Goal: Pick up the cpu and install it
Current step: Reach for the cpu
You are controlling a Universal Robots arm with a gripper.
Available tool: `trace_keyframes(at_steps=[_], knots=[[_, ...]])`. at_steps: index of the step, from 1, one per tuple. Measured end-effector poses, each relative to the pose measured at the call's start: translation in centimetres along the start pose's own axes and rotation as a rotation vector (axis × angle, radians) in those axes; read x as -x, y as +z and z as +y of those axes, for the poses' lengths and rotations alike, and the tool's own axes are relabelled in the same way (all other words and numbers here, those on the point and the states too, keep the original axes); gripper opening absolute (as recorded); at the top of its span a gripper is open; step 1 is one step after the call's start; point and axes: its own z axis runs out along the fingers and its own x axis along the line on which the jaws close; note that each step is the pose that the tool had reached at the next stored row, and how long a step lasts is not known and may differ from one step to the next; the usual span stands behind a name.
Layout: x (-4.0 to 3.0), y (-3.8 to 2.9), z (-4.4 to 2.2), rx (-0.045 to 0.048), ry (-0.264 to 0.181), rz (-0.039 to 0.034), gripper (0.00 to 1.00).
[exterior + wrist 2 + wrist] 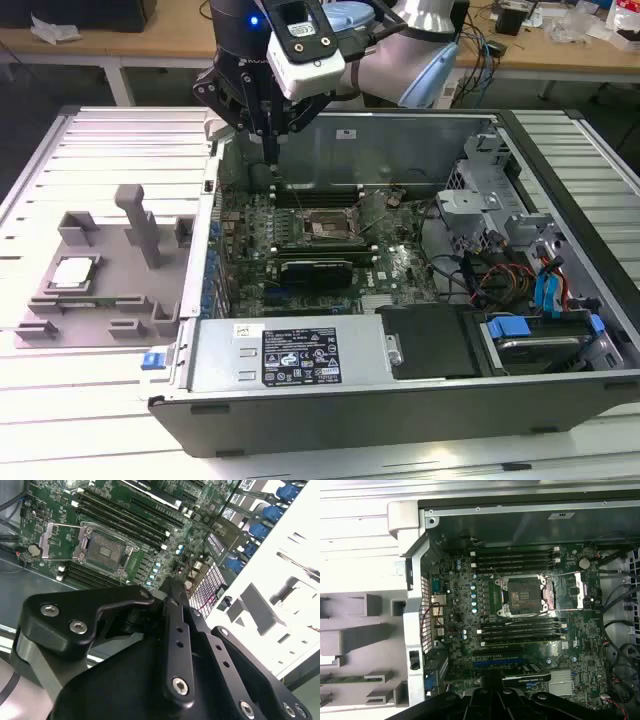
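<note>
In the exterior view the silver square cpu [73, 272] is seen flat on a grey holder [100, 300] beside the steel case [400, 140], with the black gripper [271, 152] closed empty over the green board [400, 262], whose metal-framed socket [102, 550] [522, 596] is shown bare in both wrist views.

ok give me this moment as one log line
cpu: on grey holder, exterior view's left, not picked | gripper: above open computer case, apart from cpu | socket: open, empty

One cpu [74, 272], one grey fixture [112, 292], one open computer case [400, 150], one motherboard [392, 266], one socket [328, 228].
</note>
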Motion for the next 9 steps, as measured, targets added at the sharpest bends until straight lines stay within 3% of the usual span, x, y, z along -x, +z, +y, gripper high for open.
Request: trace_keyframes(at_steps=[9], knots=[[0.0,0.0,0.0,-0.0005,0.0,0.0,0.11]])
